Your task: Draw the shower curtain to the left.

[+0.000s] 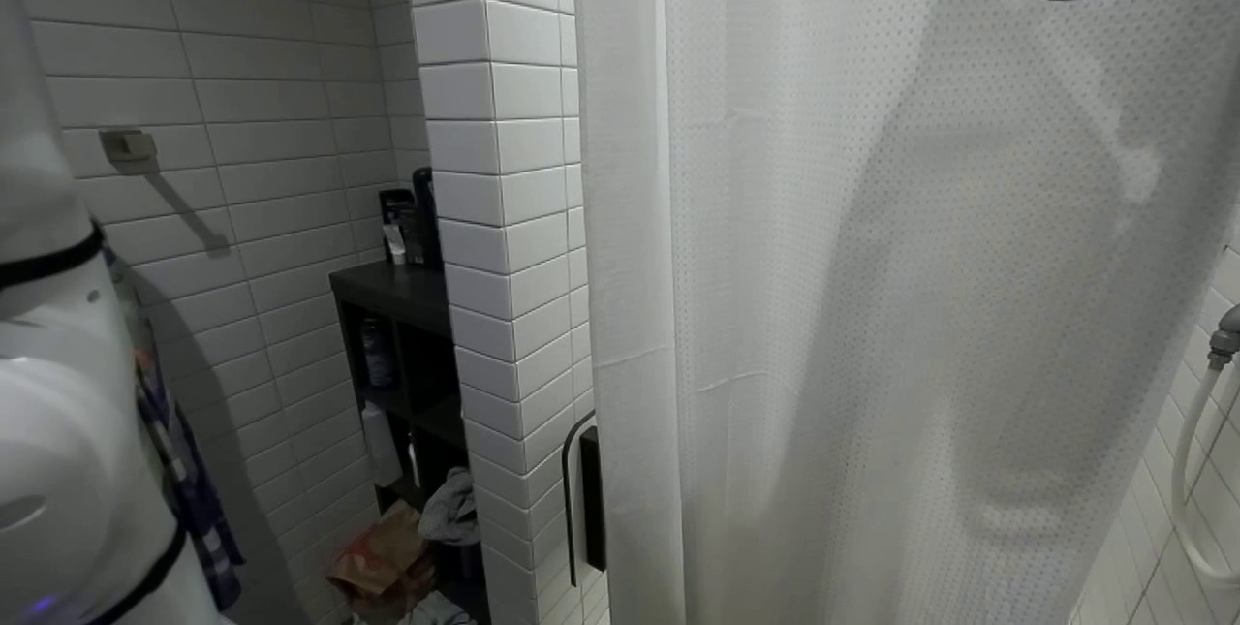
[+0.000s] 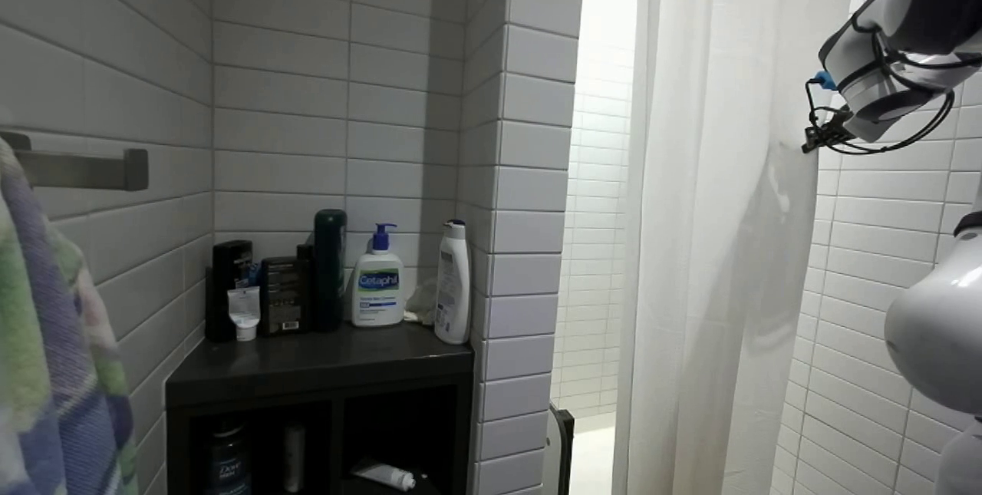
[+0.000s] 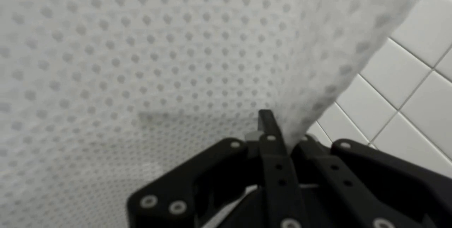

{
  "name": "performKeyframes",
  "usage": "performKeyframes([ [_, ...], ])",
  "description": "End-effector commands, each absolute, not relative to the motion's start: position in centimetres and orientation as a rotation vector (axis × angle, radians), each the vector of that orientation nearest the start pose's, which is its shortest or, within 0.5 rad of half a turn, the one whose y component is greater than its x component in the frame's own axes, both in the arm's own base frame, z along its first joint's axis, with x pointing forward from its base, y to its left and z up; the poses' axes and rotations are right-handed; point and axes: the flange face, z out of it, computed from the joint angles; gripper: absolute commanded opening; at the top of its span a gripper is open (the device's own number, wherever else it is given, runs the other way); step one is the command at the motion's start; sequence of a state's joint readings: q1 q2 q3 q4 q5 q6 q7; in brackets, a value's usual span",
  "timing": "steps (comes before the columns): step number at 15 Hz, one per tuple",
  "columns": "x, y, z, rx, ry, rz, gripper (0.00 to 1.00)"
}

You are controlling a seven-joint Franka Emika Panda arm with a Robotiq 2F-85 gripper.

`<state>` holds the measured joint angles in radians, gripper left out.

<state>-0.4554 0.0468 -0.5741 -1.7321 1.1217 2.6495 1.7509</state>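
The shower curtain (image 1: 823,266) is a tall white sheet with a fine dotted weave, hanging to the right of the tiled pillar in both exterior views (image 2: 713,234). In the wrist view the curtain (image 3: 159,62) fills the left and middle, and its edge runs down between the fingers. My gripper (image 3: 286,132) is shut on this edge, with the fabric pinched between the two black fingers; the right fingertip is partly hidden by the cloth. In an exterior view the gripper (image 2: 813,143) is at the curtain's right edge, and creases spread from there.
A white brick-tiled pillar (image 1: 528,218) stands left of the curtain. Beside it is a black shelf (image 2: 322,364) with several bottles on top. A shower hose (image 1: 1187,470) hangs on the right wall. A towel (image 2: 61,326) hangs from a rail at far left.
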Motion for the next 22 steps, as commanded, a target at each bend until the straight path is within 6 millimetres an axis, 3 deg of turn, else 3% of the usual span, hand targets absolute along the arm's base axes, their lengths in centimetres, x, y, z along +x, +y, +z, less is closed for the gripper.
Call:
performKeyframes([
  [1,31.2,-53.1,64.9,0.259,1.949,-0.465,0.00],
  [11,30.6,-51.9,64.1,-0.430,1.928,-0.528,0.00],
  [21,29.1,-51.7,62.9,-0.972,1.734,-0.577,0.00],
  [22,32.0,-46.1,64.6,-1.033,1.702,-0.603,0.00],
])
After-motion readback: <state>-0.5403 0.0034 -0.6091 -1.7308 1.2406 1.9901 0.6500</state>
